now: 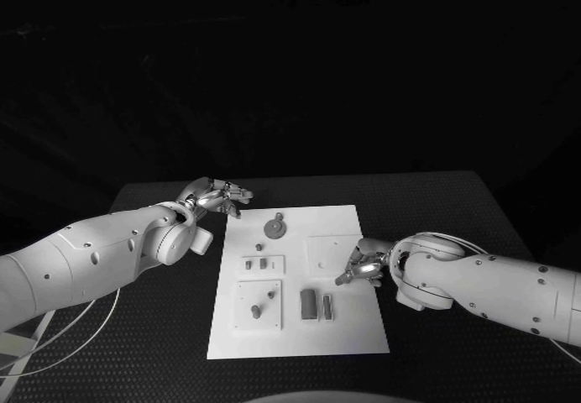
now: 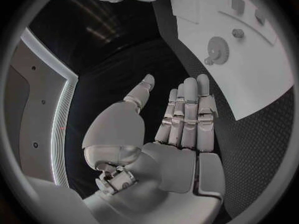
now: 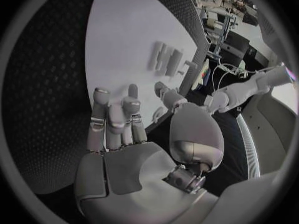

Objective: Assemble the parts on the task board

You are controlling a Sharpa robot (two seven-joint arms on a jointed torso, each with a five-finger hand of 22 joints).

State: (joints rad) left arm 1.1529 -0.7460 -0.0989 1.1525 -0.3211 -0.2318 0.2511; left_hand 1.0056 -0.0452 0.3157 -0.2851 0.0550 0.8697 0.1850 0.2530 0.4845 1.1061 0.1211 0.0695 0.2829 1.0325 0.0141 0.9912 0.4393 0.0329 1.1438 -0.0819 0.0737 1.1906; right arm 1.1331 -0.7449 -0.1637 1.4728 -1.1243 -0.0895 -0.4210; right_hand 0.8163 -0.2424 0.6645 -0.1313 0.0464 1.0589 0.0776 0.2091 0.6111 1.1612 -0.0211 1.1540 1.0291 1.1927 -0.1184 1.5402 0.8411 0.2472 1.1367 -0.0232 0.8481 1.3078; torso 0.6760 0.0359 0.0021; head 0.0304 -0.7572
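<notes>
Left hand [image 1: 216, 198] hovers off task board [image 1: 345, 327] far-left corner, fingers [image 2: 187, 114] straight, pressed together, empty. Right hand [image 1: 367, 263] at board's right edge, fingers [image 3: 112, 124] partly curled, empty.

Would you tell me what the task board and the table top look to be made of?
Task board: apparently smooth matte white plastic, a flat even sheet without glare. Table: seemingly a black textured mat or perforated surface, showing a regular dot pattern in the wrist views.
</notes>
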